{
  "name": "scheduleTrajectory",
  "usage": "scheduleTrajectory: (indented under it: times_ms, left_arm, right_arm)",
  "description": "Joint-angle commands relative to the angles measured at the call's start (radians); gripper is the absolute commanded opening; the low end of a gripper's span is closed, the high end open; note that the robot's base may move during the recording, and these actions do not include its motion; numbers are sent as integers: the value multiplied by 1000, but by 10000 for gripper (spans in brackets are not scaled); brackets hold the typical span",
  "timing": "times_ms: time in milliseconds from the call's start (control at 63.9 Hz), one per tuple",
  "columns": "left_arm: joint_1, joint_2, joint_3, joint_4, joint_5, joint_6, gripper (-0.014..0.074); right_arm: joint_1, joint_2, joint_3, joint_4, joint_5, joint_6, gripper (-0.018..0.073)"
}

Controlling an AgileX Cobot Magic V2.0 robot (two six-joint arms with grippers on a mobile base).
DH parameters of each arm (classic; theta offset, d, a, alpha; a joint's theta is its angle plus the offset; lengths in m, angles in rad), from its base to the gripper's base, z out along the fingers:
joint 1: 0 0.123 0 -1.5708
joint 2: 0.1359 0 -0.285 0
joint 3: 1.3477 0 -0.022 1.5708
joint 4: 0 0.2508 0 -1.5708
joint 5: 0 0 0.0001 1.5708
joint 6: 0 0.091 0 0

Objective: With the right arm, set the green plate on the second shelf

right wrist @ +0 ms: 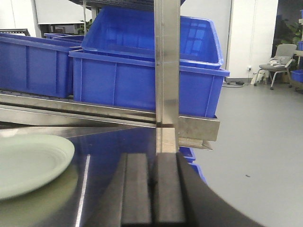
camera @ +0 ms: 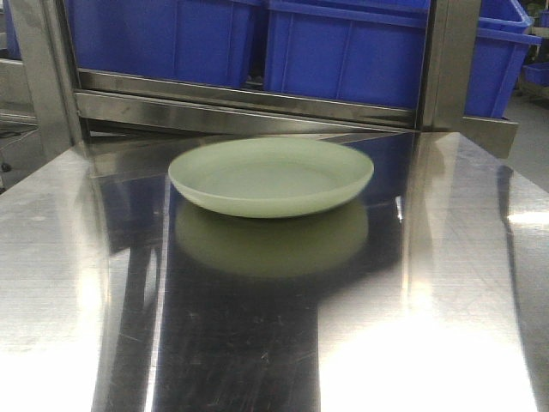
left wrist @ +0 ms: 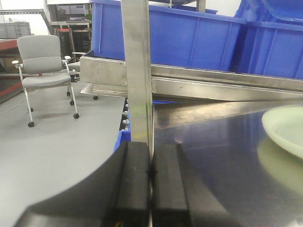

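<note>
Left gripper (left wrist: pixel 150 171), right gripper (right wrist: pixel 152 177): both sitting with jaws pressed together, gripping nothing. Green plate (camera: pixel 271 176): lying flat (its reflection showing beneath) on the steel tabletop (camera: pixel 446 343), untouched. Blue bins (camera: pixel 343 51): standing on the rack behind.

No legible text, label, brand, number or sign appears in any view. The blue bins (camera: pixel 343 51), the green plate (camera: pixel 271 176) and the steel worktop (camera: pixel 77 300) present plain, unmarked surfaces.
</note>
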Motion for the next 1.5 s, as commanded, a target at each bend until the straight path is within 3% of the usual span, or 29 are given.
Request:
scheduleTrajectory:
  times_ms: [0,548,705,799,877,955,1049,1221,1487]
  left_arm:
    - [-3,-16,40,0,-80,-2,130]
    - [-3,-16,40,0,-80,-2,130]
    - [-3,-16,40,0,-80,-2,130]
    - [-3,-16,40,0,-80,-2,130]
    - [-3,-16,40,0,-80,-2,130]
    - [-3,-16,40,0,-80,-2,130]
    - [-3,-16,40,0,-80,-2,130]
    - [-3,-16,40,0,-80,-2,130]
    - [-3,-16,40,0,-80,-2,130]
  right_arm:
    - [-3,-17,-18,-12,-88,-2,50]
    - [-3,-17,-18,-6,-121,-2,50]
    - [-2,-17,-18,-6,-311,4,50]
    - [-2,-16,-51,2,-400,61,50]
    - [-2,-6,-149,1,-272,183,50]
    - [-2,50,-305,-12,-51,260,50]
    - [-2,190,-504,-12,120,260,50]
    - [10,514,-753,-12,221,258,50]
    - [196,1038,-1126,-12,582,220,50]
